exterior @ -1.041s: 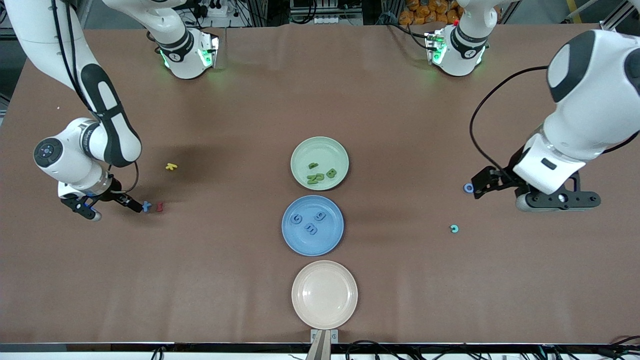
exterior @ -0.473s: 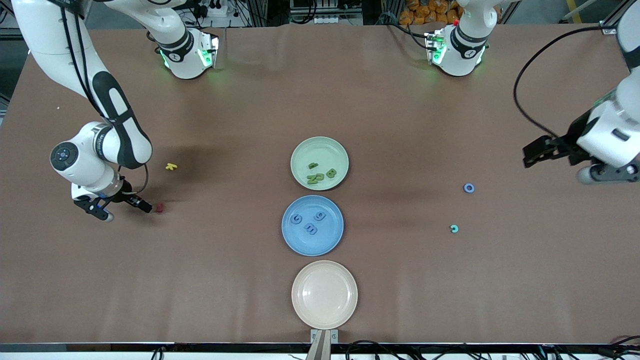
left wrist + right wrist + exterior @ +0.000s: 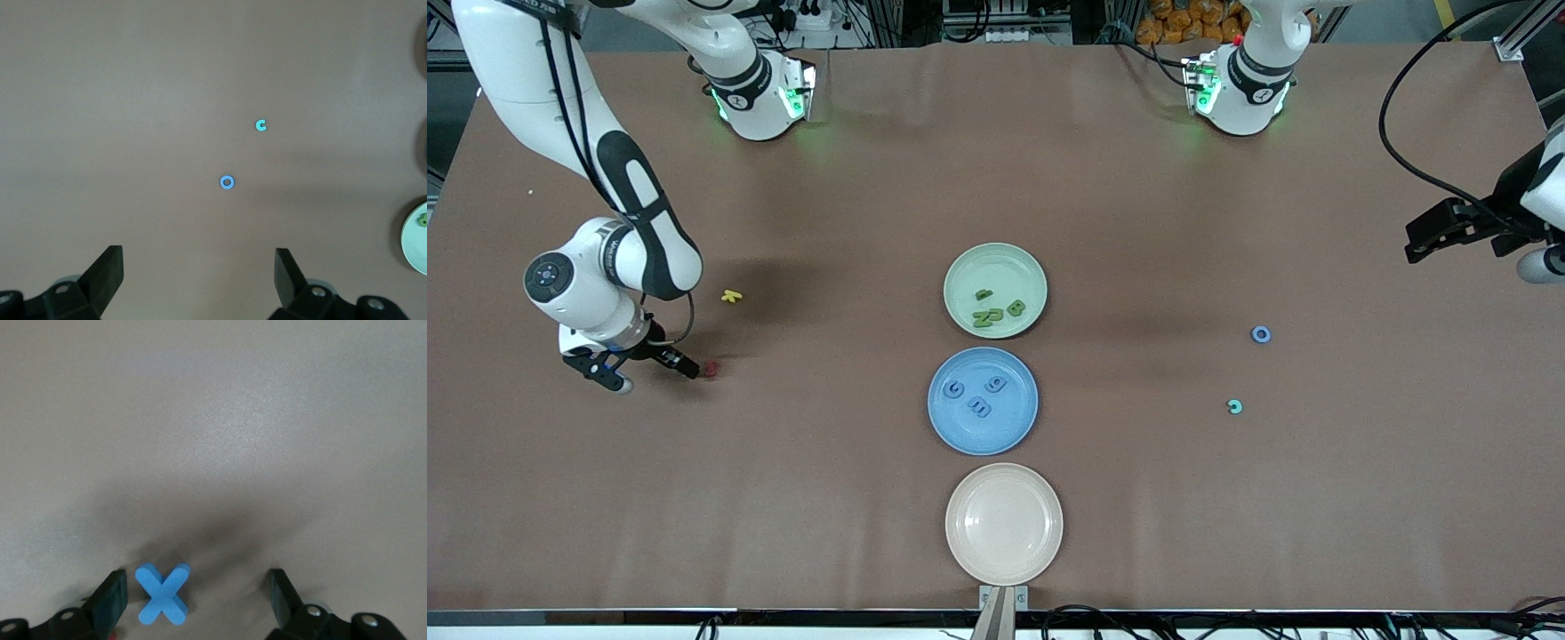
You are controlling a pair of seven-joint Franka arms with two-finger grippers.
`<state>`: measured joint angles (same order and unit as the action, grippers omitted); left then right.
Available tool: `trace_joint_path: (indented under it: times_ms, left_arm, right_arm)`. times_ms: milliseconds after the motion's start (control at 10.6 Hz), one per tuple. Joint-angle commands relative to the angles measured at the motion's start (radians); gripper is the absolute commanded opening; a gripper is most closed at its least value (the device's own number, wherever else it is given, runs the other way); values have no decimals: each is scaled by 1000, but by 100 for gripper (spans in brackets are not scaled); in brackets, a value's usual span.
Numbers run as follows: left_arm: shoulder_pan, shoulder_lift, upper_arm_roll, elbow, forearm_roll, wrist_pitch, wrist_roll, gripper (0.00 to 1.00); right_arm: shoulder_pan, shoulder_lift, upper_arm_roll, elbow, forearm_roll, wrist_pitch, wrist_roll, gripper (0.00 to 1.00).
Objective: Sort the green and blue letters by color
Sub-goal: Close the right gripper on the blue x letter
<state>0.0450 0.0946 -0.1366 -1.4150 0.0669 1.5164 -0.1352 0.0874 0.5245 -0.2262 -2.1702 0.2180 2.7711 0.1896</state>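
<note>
Brown tabletop (image 3: 1138,178), and right now it's all abt the blue X (image 3: 162,593). It lies flat on the table at the right arm's end, mid-height in the front view, where one finger hides it. A sec ago it sat right at my fingers next to the red letter (image 3: 711,368). Since then I've lowered my right gripper (image 3: 193,600) around it. Fingers are spread either side, X between them and hugging one finger, nothing pinched yet, red letter just beside the tip. So the pick is set up: squeeze next, I reckon, w/o dragging the red one along.

Yellow letter (image 3: 732,296) sits a bit higher in frame, near but not in play.

Centre of frame, upper to lower: green plate (image 3: 960,267) w/ green letters (image 3: 996,311) in it, blue plate (image 3: 938,418) w/ blue letters (image 3: 978,396) in it, pale plate (image 3: 960,551) bare. X prob goes to the blue one.

At the left arm's end, the blue O (image 3: 1260,334) and teal c (image 3: 1234,407) are on the table, apart from each other. My left gripper (image 3: 1427,236) has pulled back from just by the O, up toward the frame edge. It's spread wide, holding nothing, waiting. O's still to sort.
</note>
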Motion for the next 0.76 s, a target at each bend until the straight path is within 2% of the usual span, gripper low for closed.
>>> trace_joint_path:
  times_ms: [0,95,189,378,662]
  left_arm:
    - [-11,-42,20,-28,-39,-5,26,100]
    - [-13,-45,18,-38,-47,-5,28,100]
    - [-11,-64,18,-77,-53,10,28,100]
    - [-13,-142,15,-216,-70,126,29,100]
    - [-11,-145,9,-213,-70,130,29,100]
  right_arm:
    - [3,11,13,-25,9,53,13,87]
    - [3,11,15,-25,9,51,13,78]
    - [3,9,24,-25,9,50,13,72]
    - [2,8,27,-26,9,48,14,65]
    - [2,5,28,-26,11,45,14,56]
